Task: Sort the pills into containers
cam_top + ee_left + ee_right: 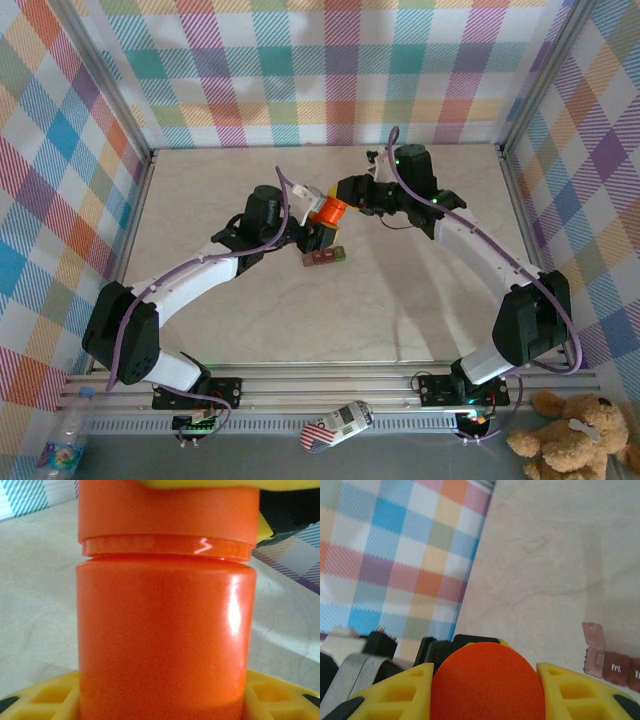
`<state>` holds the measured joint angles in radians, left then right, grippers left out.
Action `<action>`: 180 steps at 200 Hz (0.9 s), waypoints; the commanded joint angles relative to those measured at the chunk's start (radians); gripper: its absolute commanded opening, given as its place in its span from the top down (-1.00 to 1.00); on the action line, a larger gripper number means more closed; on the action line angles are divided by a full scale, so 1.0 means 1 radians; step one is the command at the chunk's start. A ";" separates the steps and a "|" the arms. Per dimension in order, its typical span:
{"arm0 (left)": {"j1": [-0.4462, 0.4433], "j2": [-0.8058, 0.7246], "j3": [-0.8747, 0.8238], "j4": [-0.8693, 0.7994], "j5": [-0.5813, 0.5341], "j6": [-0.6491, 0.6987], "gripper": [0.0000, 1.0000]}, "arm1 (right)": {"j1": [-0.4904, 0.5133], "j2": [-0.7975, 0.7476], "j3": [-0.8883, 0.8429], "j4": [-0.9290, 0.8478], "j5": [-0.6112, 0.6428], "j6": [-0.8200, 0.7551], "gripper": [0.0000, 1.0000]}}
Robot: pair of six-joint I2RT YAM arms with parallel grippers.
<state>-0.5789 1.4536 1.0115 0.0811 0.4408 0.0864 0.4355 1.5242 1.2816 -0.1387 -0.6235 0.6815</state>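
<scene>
Top external view puts the containers (325,258) just below the middle of the frame, on the table (400,300) — a red-brown strip with a green end. Just above it, your left gripper (318,228) pinches the orange bottle (333,210) by its body — your right gripper (348,198) is clamped on its cap (165,510).
</scene>
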 commanded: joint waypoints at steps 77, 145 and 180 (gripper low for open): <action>0.008 -0.013 0.045 -0.004 0.041 -0.003 1.00 | -0.101 -0.028 -0.026 0.099 -0.146 -0.084 -0.30; 0.008 0.003 0.059 -0.036 -0.027 0.032 1.00 | -0.080 -0.119 -0.050 -0.043 0.142 0.190 -0.46; 0.008 0.013 0.061 -0.035 -0.024 0.030 1.00 | -0.038 -0.085 -0.004 -0.074 0.146 0.188 -0.47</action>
<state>-0.5789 1.4544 1.0332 0.0448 0.4240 0.1005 0.3672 1.4185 1.2240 -0.1738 -0.5056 0.8356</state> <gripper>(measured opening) 0.536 0.735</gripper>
